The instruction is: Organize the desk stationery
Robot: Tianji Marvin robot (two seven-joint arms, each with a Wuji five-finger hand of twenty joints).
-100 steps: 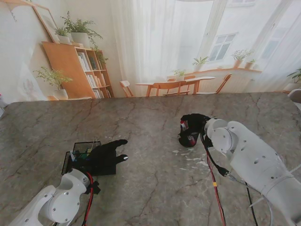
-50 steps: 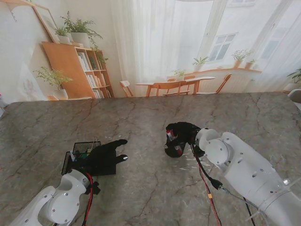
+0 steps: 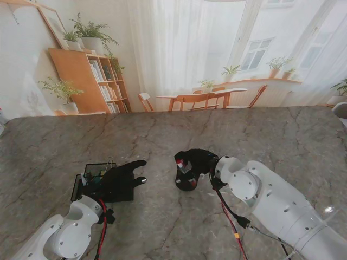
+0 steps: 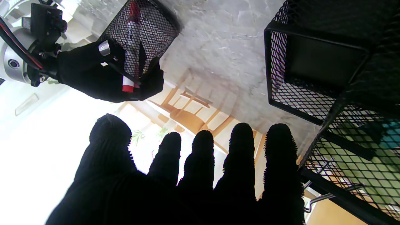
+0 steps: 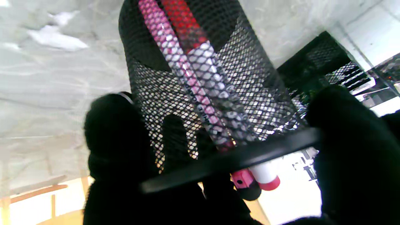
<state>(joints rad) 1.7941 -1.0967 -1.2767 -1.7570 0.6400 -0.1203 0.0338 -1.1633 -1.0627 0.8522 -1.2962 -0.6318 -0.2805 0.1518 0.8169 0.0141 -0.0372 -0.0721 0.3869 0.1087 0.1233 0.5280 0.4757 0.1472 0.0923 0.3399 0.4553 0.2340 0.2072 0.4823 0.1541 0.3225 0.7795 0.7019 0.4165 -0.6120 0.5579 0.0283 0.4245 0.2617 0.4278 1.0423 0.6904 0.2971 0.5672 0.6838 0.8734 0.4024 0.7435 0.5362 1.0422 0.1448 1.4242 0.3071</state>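
My right hand [image 3: 196, 161] grips a round black mesh pen cup [image 3: 186, 179] near the table's middle; the cup [image 5: 200, 78] holds a pink pen [image 5: 187, 84] and a red-and-white marker [image 5: 215, 103], whose ends stick out past the rim. The left wrist view shows the same cup [image 4: 140, 34] clasped by the right hand [image 4: 103, 75]. A black mesh desk organizer [image 3: 102, 181] stands at the left, with green and teal items inside [image 4: 359, 150]. My left hand [image 3: 123, 176] hovers over the organizer, fingers [image 4: 203, 156] spread and holding nothing.
White scraps or flecks [image 3: 222, 184] lie on the marble table [image 3: 162, 227] just right of the cup. A metal binder clip [image 3: 109, 161] stands on the organizer's far edge. The right arm's red and black cables [image 3: 230, 222] hang close to the table.
My right hand has carried the pen cup leftward and slightly nearer to me, toward the organizer. The left hand has stayed in place.
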